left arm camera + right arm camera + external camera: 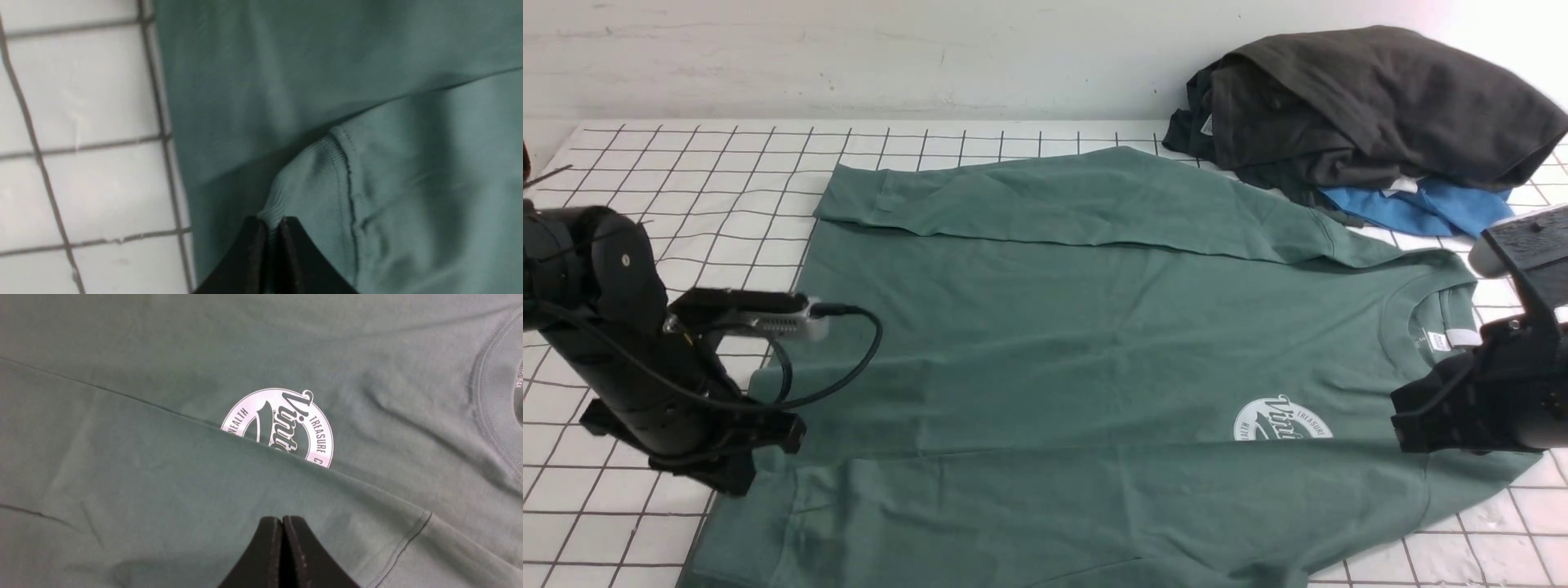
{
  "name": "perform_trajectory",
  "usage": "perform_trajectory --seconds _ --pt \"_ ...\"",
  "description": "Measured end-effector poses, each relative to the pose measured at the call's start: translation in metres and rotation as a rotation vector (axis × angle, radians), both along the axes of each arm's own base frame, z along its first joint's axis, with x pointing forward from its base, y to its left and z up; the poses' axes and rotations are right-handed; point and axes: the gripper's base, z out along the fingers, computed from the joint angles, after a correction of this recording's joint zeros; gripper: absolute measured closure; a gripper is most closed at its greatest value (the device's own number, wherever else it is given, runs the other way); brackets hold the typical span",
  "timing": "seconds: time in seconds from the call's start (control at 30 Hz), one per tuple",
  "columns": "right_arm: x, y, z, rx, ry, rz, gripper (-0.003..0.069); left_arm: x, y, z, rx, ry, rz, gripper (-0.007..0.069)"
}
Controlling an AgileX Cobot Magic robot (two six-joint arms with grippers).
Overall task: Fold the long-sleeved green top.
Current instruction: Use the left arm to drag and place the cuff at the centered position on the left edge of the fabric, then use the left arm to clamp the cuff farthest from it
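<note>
The green long-sleeved top [1078, 343] lies spread flat over the gridded table, collar to the right. Its far sleeve is folded across the body, and the near sleeve lies over the lower half of the white round logo [1282, 418] [286, 424]. My left gripper [273, 220] is shut on the ribbed cuff [310, 179] of the near sleeve, at the top's left edge [783, 431]. My right gripper [282, 519] is shut with nothing between its fingers. It hovers well above the fabric near the shoulder, right of the logo [1409, 425]. The white neck label [1454, 339] shows inside the collar.
A dark charcoal garment [1364, 106] is heaped at the back right with a bright blue garment [1429, 208] under it, touching the green top's far shoulder. The white gridded table cover [645, 163] shows to the left, and a white wall runs behind.
</note>
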Motion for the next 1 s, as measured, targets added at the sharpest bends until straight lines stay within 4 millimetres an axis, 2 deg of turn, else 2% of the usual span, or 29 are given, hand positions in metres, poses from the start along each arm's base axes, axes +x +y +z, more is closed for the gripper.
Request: perform_trajectory --seconds 0.07,0.1,0.17,0.2,0.23,0.27,0.3,0.33,0.37,0.4,0.47,0.5,0.53,0.63,0.67,0.73,0.8,0.87,0.93,0.97,1.0 --pt "0.0 0.0 0.0 -0.001 0.0 0.0 0.0669 0.004 -0.011 0.029 -0.01 -0.105 -0.038 0.062" --pt "0.0 0.0 0.0 -0.001 0.0 0.0 0.0669 0.004 -0.012 0.033 -0.011 -0.116 -0.042 0.062" --pt "0.0 0.0 0.0 -0.003 -0.001 0.001 0.0669 0.012 -0.022 0.074 -0.018 -0.268 -0.08 0.062" --pt "0.0 0.0 0.0 -0.003 -0.001 0.001 0.0669 0.016 -0.023 0.088 -0.012 -0.327 -0.088 0.062" --pt "0.0 0.0 0.0 -0.003 -0.001 0.001 0.0669 0.017 -0.023 0.091 -0.01 -0.339 -0.089 0.062" --pt "0.0 0.0 0.0 -0.003 -0.001 0.001 0.0669 0.027 -0.021 0.109 0.02 -0.429 -0.093 0.062" --pt "0.0 0.0 0.0 -0.003 -0.001 0.001 0.0669 0.027 -0.021 0.109 0.02 -0.428 -0.09 0.062" --pt "0.0 0.0 0.0 -0.003 -0.001 0.001 0.0669 0.04 -0.017 0.118 0.052 -0.498 -0.088 0.062" --pt "0.0 0.0 0.0 -0.003 -0.001 0.001 0.0669 0.041 -0.017 0.118 0.054 -0.503 -0.085 0.062" --pt "0.0 0.0 0.0 -0.003 -0.002 0.001 0.0669 0.052 -0.016 0.116 0.065 -0.525 -0.084 0.062" --pt "0.0 0.0 0.0 -0.003 -0.005 0.0 0.0669 0.073 -0.017 0.097 0.074 -0.519 -0.081 0.062" --pt "0.0 0.0 0.0 -0.003 -0.007 0.0 0.0669 0.075 -0.017 0.094 0.074 -0.517 -0.081 0.062" --pt "0.0 0.0 0.0 -0.003 -0.007 0.0 0.0669 0.082 -0.018 0.083 0.079 -0.503 -0.08 0.0618" --pt "0.001 0.0 0.0 -0.003 -0.008 -0.001 0.0669 0.115 -0.014 0.031 0.091 -0.402 -0.054 0.0569" --pt "0.001 0.0 0.0 -0.003 -0.008 -0.001 0.0669 0.117 -0.014 0.028 0.092 -0.396 -0.051 0.0564" --pt "0.0 0.0 0.0 -0.003 0.001 0.001 0.0669 0.134 -0.009 0.007 0.099 -0.326 -0.021 0.0471" --pt "0.0 0.0 0.0 0.002 0.006 0.0 0.0669 0.142 -0.008 0.004 0.099 -0.301 -0.008 0.0411" --pt "0.0 0.004 -0.003 0.02 0.03 0.008 0.0669 0.152 -0.008 0.01 0.096 -0.297 0.004 0.0322" --pt "0.0 0.016 -0.01 0.023 0.063 0.062 0.0669 0.162 -0.009 0.024 0.091 -0.34 0.006 0.026" --pt "0.0 0.017 -0.011 0.023 0.07 0.07 0.0669 0.163 -0.009 0.026 0.091 -0.346 0.007 0.0257" --pt "0.0 0.027 -0.017 0.02 0.089 0.112 0.0669 0.17 -0.01 0.036 0.086 -0.387 0.009 0.0241"
